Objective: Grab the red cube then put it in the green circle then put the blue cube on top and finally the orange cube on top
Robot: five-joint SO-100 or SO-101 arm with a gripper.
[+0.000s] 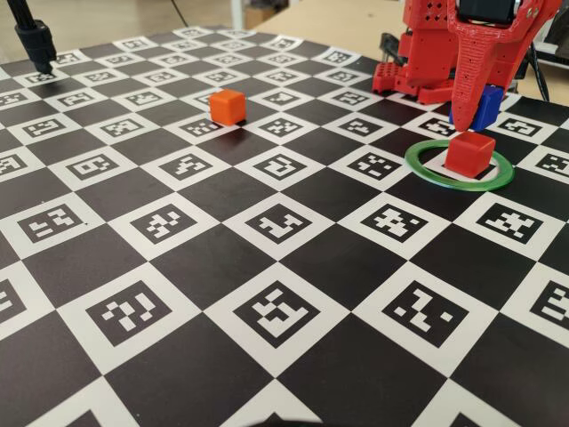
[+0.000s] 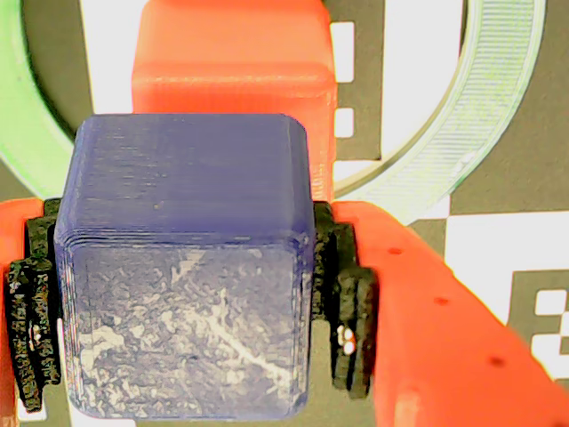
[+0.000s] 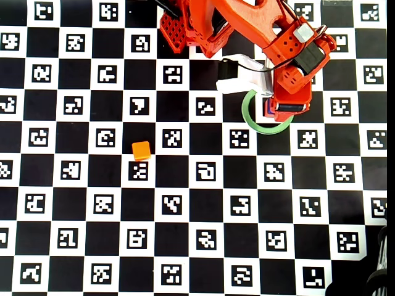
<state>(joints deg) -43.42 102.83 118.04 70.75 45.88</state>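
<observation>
Blue cube (image 2: 187,276) fills wrist view; only fixed shows orange cube (image 1: 228,106).

The arm (image 3: 247,24) is bright red-orange printed plastic with layered ridges. Behind the gripper (image 2: 182,302) sit a black motor block and thin black cable. The fingers (image 2: 418,311) carry small holes and black ribbed pads (image 2: 351,311).
</observation>
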